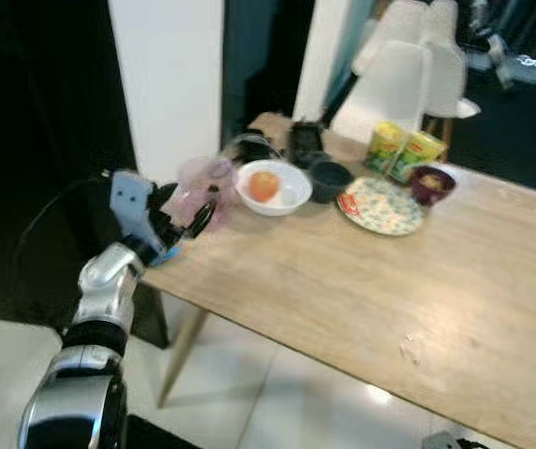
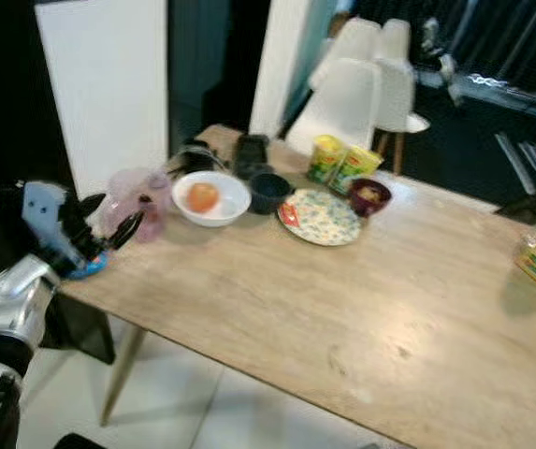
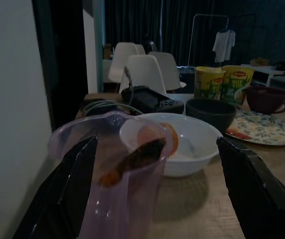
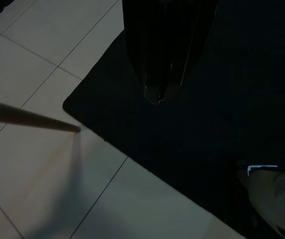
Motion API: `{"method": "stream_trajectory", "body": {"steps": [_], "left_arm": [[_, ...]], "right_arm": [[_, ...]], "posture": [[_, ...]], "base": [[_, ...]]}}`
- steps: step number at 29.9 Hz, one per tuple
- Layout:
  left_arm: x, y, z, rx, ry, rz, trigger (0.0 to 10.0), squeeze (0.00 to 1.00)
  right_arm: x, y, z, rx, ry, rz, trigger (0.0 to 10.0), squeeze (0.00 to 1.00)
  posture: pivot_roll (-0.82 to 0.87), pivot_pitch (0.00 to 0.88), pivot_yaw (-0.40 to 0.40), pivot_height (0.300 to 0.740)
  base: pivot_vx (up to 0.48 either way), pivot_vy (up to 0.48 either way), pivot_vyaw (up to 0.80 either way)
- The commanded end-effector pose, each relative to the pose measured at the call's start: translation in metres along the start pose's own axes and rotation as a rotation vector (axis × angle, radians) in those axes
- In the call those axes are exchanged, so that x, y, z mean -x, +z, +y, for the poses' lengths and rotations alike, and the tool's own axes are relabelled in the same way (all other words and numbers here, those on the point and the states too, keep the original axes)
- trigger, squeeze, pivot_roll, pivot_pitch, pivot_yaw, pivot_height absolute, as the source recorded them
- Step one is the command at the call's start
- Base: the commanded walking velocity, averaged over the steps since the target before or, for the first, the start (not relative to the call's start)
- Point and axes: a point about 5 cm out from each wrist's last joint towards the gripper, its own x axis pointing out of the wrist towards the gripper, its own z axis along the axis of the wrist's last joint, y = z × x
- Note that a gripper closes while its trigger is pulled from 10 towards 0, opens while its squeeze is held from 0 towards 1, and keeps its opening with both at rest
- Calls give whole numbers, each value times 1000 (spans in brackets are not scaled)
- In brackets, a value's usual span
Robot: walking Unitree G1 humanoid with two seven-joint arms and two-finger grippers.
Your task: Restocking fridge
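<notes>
Left gripper [image 3: 154, 189] lined up on the pink jug [image 1: 202, 192], not yet holding it.

The 2 fingers [image 3: 67, 186] stand wide apart, one on each side of the jug at the table's [image 1: 417, 299] near-left corner; they hold nothing. The jug is just at 9 o'clock of the white bowl [image 1: 274, 187] with the orange fruit [image 1: 264, 184]. I judge the good way is to push the gripper a little more forward toward 1 o'clock, so the jug sits deep between the fingers, then close slowly on its body below the rim and keep it upright, clear of the bowl. The right gripper [image 4: 164, 92] hangs idle over the floor, its fingers together.
</notes>
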Motion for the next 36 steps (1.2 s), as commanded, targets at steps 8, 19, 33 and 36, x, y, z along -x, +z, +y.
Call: {"method": "stream_trajectory", "body": {"steps": [8, 19, 33, 36], "left_arm": [[4, -4, 3, -59, 37, 43, 10000, 0], [16, -18, 9, -57, 91, 119, 10000, 0], [11, -17, 8, -72, 73, 126, 10000, 0], [13, -15, 13, -80, 86, 133, 10000, 0]], "right_arm": [[1, 5, -7, -11, -15, -12, 10000, 0], [1, 5, -7, -2, -10, -14, 10000, 0], [2, -2, -12, 25, -16, 6, 10000, 0], [3, -4, -13, 32, -13, 13, 10000, 0]], "posture": [[31, 0, -141, 740], [31, 0, -147, 740], [-1, 0, -165, 740], [0, 0, -168, 740]], "base": [[0, 0, 0], [0, 0, 0], [0, 0, 0], [0, 0, 0]]}}
